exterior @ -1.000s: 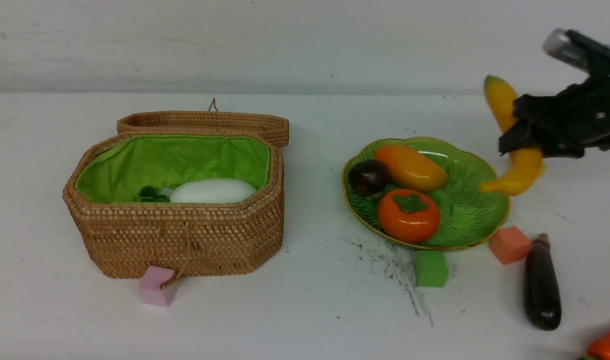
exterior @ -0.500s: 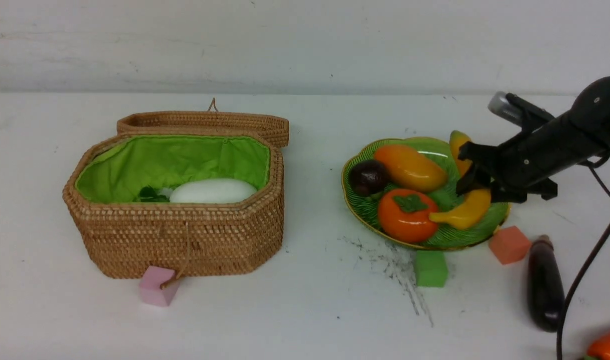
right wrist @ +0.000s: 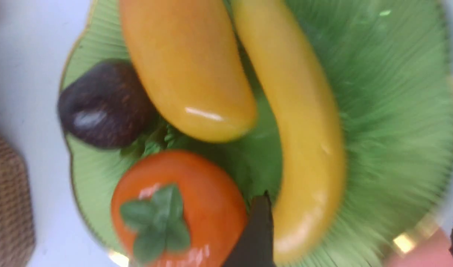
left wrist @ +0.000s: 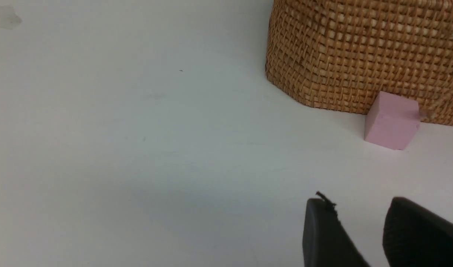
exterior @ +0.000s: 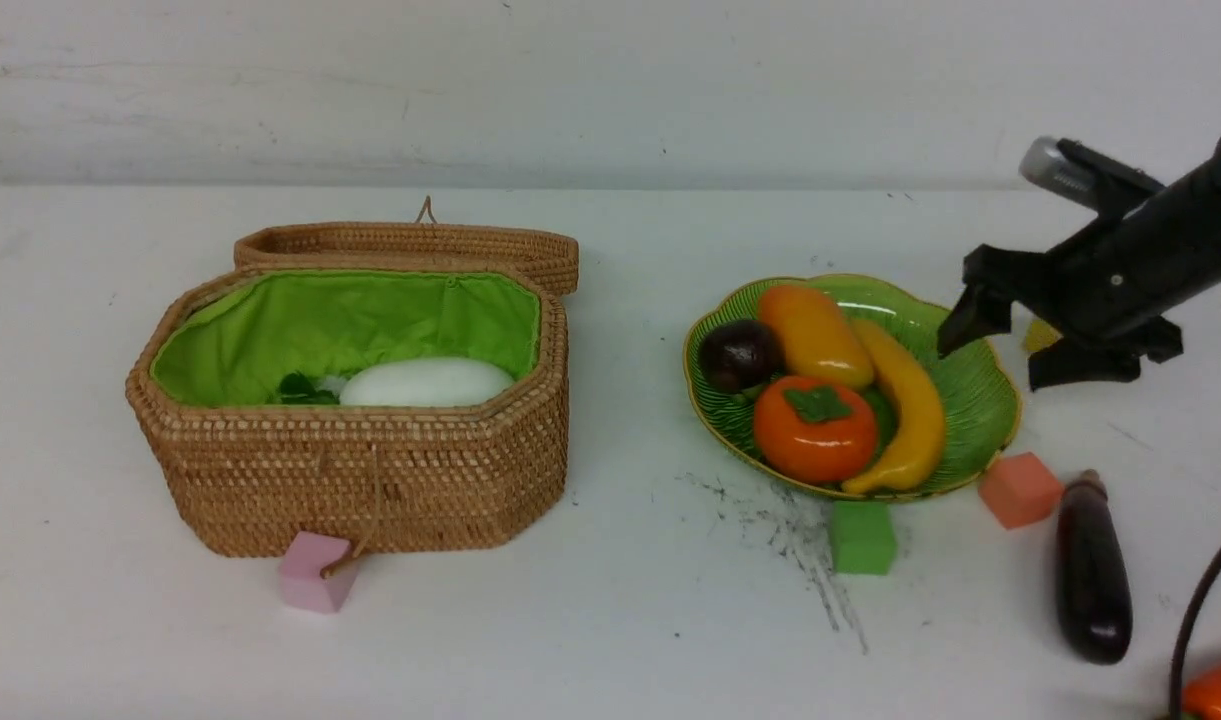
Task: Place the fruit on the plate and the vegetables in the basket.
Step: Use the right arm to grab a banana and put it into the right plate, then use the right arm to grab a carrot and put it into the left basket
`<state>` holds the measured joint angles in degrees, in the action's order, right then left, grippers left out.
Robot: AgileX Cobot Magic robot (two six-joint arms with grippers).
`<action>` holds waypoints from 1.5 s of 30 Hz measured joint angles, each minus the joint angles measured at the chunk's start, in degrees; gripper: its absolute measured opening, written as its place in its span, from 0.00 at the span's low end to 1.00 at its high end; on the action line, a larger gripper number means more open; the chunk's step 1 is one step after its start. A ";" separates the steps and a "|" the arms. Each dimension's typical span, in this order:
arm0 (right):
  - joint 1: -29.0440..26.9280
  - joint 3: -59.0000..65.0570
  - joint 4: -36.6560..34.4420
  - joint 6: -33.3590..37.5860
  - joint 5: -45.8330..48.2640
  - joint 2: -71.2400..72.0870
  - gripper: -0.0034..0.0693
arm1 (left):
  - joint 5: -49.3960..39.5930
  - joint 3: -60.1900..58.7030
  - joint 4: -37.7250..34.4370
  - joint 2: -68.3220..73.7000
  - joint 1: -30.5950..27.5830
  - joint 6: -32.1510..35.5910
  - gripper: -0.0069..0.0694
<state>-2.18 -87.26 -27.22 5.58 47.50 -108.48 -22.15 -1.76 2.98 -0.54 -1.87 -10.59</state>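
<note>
1. Basket (exterior: 370, 490): well off toward 9 o'clock from the plate, with 12 pointing away from the robot. Its lid (exterior: 410, 240) lies back at 12.
2. Plate (exterior: 985, 410): holds four fruits.
3. Right claw (exterior: 990, 365): released, jaws spread wide with nothing between them, at the plate's 3 o'clock side, above the table (exterior: 620, 640).
4. Left claw (left wrist: 354, 199): released, its tips apart and nothing between them. It shows only in its own wrist view.
5. Banana (exterior: 915, 410): on the plate, curving from 1 o'clock down to 6.
6. Radish (exterior: 425, 383): in the basket, toward 4 o'clock, leaves toward 8.
7. Eggplant (exterior: 1093, 575): on the table, off the plate's 4 o'clock side.
8. Mango (exterior: 818, 335): on the plate, at 11.
9. Persimmon (exterior: 815, 435): on the plate, at 7.
10. Pepper (exterior: 1220, 690): on the table, beyond the eggplant toward 4, partly cut off.
11. Mangosteen (exterior: 738, 355): on the plate, between 9 and 10.
12. Cubes: green (exterior: 863, 538) at the plate's 6, orange (exterior: 1020, 490) at its 4, yellow (exterior: 1042, 337) near 2 to 3, partly hidden by the right claw; pink (exterior: 316, 572) by the basket's 6 to 7.
</note>
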 joint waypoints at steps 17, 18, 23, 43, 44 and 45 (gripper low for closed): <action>-3.72 29.71 24.62 -37.09 2.16 33.43 0.84 | 0.00 0.00 0.00 0.00 0.00 0.00 0.40; -3.72 31.10 25.38 -38.90 1.34 33.43 0.84 | 0.00 0.00 0.00 0.00 0.00 0.00 0.40; -3.72 34.40 25.90 -47.95 -1.64 31.06 0.84 | 0.00 0.00 0.00 0.00 0.00 0.00 0.40; -3.72 38.94 27.22 -55.33 -5.82 11.83 0.72 | 0.00 0.00 0.00 0.00 0.00 0.00 0.40; -3.72 38.94 27.22 -55.33 -5.83 11.83 0.69 | 0.00 0.00 0.00 0.00 0.00 0.00 0.40; -3.72 38.96 27.22 -55.33 -6.27 11.83 0.65 | 0.00 0.00 0.00 0.00 0.00 0.00 0.40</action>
<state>-5.89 -48.30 0.00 -49.75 41.23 -96.65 -22.15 -1.76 2.98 -0.54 -1.87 -10.59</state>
